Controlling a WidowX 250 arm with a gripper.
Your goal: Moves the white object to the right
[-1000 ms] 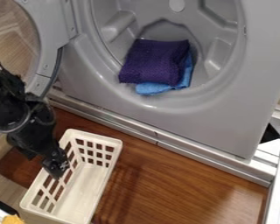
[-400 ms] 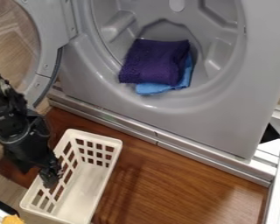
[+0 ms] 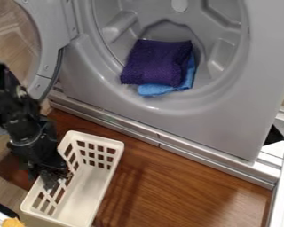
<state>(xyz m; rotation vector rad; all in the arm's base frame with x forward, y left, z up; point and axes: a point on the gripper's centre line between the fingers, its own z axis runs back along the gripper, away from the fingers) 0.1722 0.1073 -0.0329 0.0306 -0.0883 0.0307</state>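
While two folded cloths keep their places in the drum, the black robot arm (image 3: 20, 119) in the camera view has moved down since the earlier frame, bringing its gripper (image 3: 57, 176) a little lower at the white plastic basket (image 3: 88, 190). The slotted basket itself has not shifted, lying at lower left on a glossy brown wood-grain surface (image 3: 186, 190), below the front-loading machine (image 3: 227, 133), its long sides slanting from lower left to upper right. One arm, one gripper and one basket are pictured, along with one gray machine and its one round door (image 3: 48, 66), swung open at left. Of the two cloths, the textured purple one (image 3: 156, 62) lies on top of the blue one (image 3: 157, 90). One orange-yellow item (image 3: 13, 222) appears at the bottom left edge. The gripper hangs at the basket's left long wall, overlapping its slots; whether it touches the plastic, how far it is open and whether it grips anything cannot be told from this angle.
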